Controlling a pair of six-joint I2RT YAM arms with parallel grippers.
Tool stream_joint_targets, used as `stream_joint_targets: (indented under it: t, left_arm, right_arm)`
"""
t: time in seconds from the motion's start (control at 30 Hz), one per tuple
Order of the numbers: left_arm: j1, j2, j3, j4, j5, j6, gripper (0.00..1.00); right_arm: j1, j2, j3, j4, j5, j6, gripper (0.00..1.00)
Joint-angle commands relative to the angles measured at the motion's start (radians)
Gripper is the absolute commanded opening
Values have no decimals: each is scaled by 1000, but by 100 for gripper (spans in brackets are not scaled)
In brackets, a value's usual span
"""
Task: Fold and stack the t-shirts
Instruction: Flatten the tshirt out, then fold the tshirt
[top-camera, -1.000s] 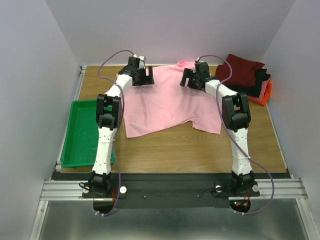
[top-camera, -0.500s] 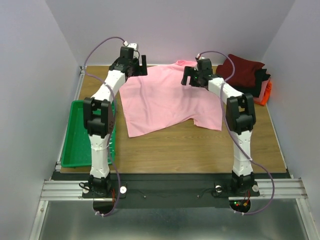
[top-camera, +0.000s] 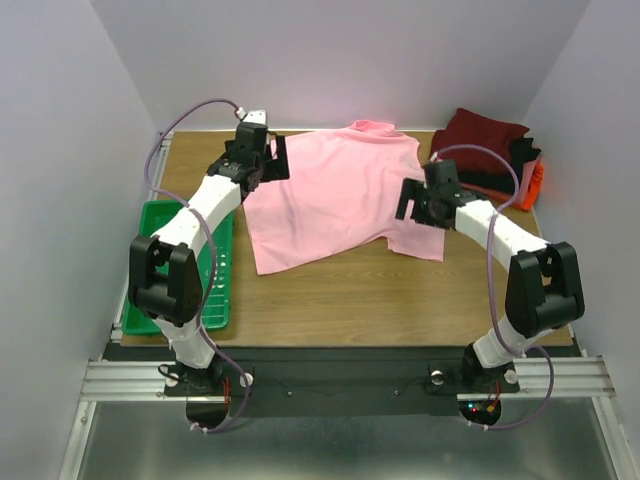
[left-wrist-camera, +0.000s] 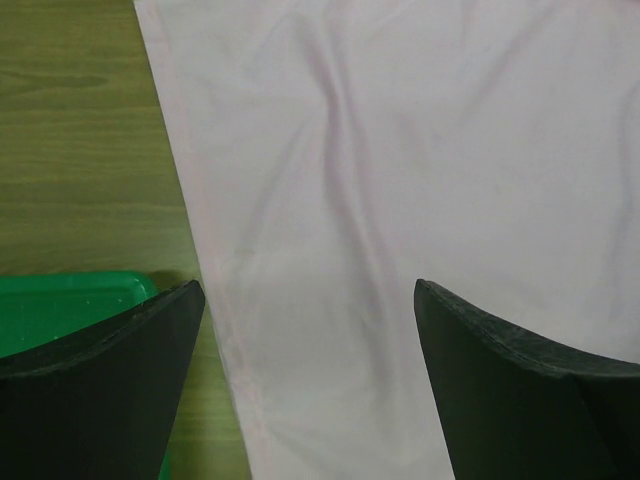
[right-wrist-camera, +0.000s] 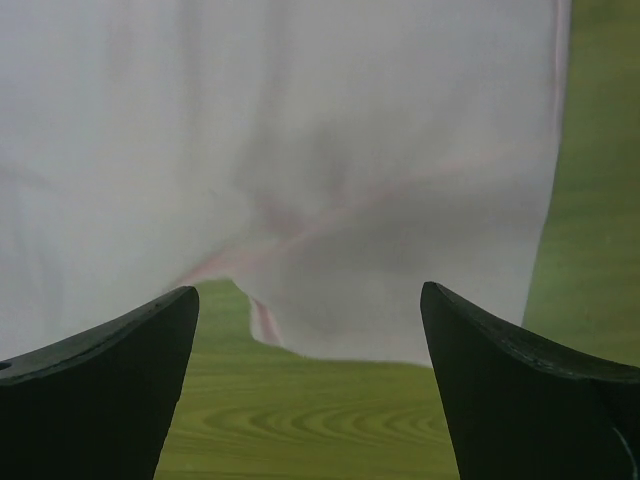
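Observation:
A light pink t-shirt (top-camera: 330, 195) lies spread flat on the wooden table, collar at the right edge. My left gripper (top-camera: 268, 160) hovers open over the shirt's left edge; in the left wrist view its fingers (left-wrist-camera: 100, 380) straddle the pink cloth (left-wrist-camera: 400, 180), holding nothing. My right gripper (top-camera: 420, 205) hovers open over the shirt's right sleeve; the right wrist view shows the sleeve hem (right-wrist-camera: 380, 300) and bare wood between the open fingers (right-wrist-camera: 530, 390). A stack of folded dark red, black and orange-red t-shirts (top-camera: 498, 155) sits at the far right corner.
A green plastic tray (top-camera: 160, 270) stands on the left side of the table; its corner shows in the left wrist view (left-wrist-camera: 70, 300). Grey walls close in the table at the back and both sides.
My right gripper has moved from the far sleeve area toward me and right, over to the right sleeve. My left arm has swung left, its gripper staying near the shirt's far left edge.

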Motion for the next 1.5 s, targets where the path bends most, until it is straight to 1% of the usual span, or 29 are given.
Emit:
stream_joint_targets:
  t: [0.0, 0.03, 0.1, 0.2, 0.33, 0.4, 0.6, 0.77, 0.9, 1.03, 1.2, 1.3, 1.33, 1.43, 1.47]
  left_arm:
    - [81, 40, 38, 11, 153, -105, 99]
    - [84, 49, 41, 11, 198, -111, 99]
    - [60, 52, 27, 22, 180, -104, 98]
    - [19, 42, 6, -1, 114, -69, 98]
    - [-26, -30, -52, 0, -25, -26, 98]
    - [-35, -53, -88, 10, -53, -21, 98]
    - [-35, -101, -152, 28, -41, -35, 99]
    - [-35, -106, -167, 33, -16, -39, 98]
    - [-35, -110, -175, 33, -16, -36, 98]
    - [-35, -121, -184, 28, -19, -36, 98]
    - [-35, -132, -195, 20, -21, -39, 98]
    - [-35, -135, -200, 20, -19, -42, 98]
    - [-35, -135, -206, 20, -22, -42, 98]
    - [-37, -138, -216, 1, -36, -56, 98]
    - [-37, -148, -236, -4, -41, -58, 98]
  right_arm:
    - [0, -102, -146, -101, 71, 124, 98]
    - [-7, -108, -165, -104, 74, 139, 98]
    - [-33, -122, -218, -107, 69, 179, 98]
    - [-75, -124, -254, -107, 66, 211, 98]
    - [-85, -127, -260, -107, 83, 224, 98]
    - [-96, -125, -268, -107, 88, 230, 98]
    - [-131, -107, -281, -86, 100, 245, 94]
    - [-147, -78, -288, -69, 121, 259, 87]
    - [-153, -44, -297, -55, 100, 273, 81]
    - [-153, -49, -323, -55, 89, 290, 72]
    - [-153, -66, -357, -57, 80, 311, 66]
    - [-153, -47, -369, -55, 88, 314, 61]
    - [-153, -20, -366, -55, 88, 317, 54]
    - [-153, -13, -361, -55, 101, 308, 49]
    - [-153, -15, -358, -55, 106, 302, 45]
